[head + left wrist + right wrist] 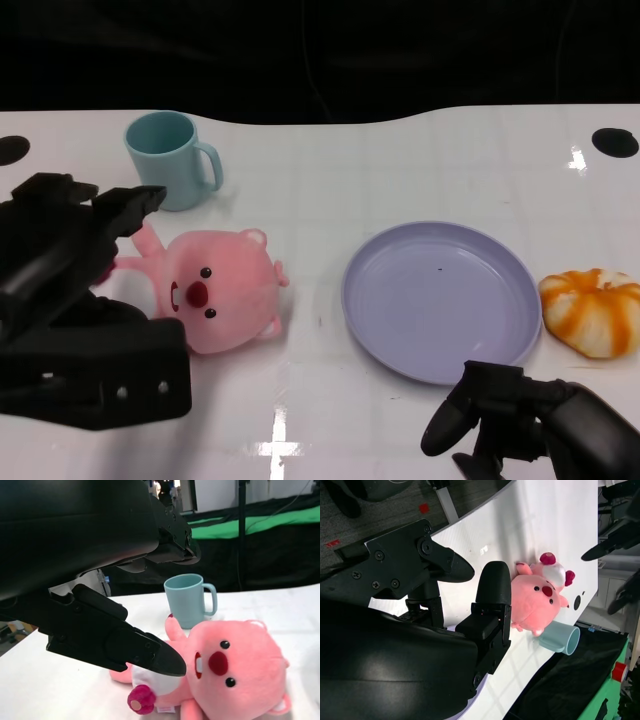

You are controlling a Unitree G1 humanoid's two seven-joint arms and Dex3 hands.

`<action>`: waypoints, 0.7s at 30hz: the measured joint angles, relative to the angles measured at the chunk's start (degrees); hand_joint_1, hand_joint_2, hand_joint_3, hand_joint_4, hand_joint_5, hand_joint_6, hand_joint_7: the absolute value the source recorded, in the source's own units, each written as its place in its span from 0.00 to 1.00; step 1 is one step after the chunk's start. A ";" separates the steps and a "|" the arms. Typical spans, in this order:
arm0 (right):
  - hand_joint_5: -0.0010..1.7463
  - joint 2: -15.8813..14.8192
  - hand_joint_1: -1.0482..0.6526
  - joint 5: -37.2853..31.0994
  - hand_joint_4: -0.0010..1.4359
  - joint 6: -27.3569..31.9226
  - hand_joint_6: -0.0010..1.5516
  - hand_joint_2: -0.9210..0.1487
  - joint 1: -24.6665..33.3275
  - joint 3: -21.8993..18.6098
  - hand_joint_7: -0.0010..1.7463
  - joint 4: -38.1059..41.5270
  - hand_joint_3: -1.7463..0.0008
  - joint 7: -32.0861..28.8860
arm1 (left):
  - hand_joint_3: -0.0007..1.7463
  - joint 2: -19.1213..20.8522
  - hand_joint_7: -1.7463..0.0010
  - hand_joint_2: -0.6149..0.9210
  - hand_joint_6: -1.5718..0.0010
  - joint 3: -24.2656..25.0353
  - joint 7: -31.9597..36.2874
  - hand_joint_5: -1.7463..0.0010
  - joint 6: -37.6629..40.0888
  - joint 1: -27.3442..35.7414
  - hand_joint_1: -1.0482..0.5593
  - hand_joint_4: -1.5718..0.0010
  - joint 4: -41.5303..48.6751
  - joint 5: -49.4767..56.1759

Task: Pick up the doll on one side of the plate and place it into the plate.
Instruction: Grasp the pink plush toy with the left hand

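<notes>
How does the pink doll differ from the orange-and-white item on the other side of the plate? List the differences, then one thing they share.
The pink doll is pink with a face and limbs; the orange-and-white item is a striped, rounded lump. The doll looks larger. The doll lies left of the purple plate, near the left hand; the striped item lies right of it. Both rest on the white table, outside the plate.

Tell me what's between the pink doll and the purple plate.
Nothing: in the head view, only bare white table separates the pink doll from the purple plate.
</notes>
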 measured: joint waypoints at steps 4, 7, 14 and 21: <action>0.92 0.00 0.55 0.00 0.43 0.77 0.37 0.23 0.08 0.04 0.71 -0.55 0.49 -0.13 | 0.00 0.46 1.00 0.99 0.82 -2.97 -0.76 0.71 -0.22 -3.22 0.24 0.99 5.64 1.03; 0.92 0.00 0.54 0.00 0.43 0.77 0.37 0.23 0.15 0.08 0.72 -0.62 0.49 -0.19 | 0.00 0.46 0.99 0.98 0.81 -5.43 -0.89 0.71 -1.08 -5.62 0.23 0.98 9.94 1.86; 0.91 -0.03 0.54 -0.09 0.44 0.74 0.37 0.23 0.70 0.54 0.72 -0.78 0.49 -0.41 | 0.00 -0.57 0.99 0.97 0.79 -9.83 0.80 0.75 -2.39 -9.37 0.24 0.94 20.57 2.43; 0.92 -0.07 0.54 -0.11 0.44 0.74 0.37 0.23 0.91 0.60 0.72 -1.00 0.49 -0.48 | 0.00 -3.48 1.00 0.99 0.79 -12.81 4.49 0.81 -3.03 -13.53 0.25 0.91 32.01 2.38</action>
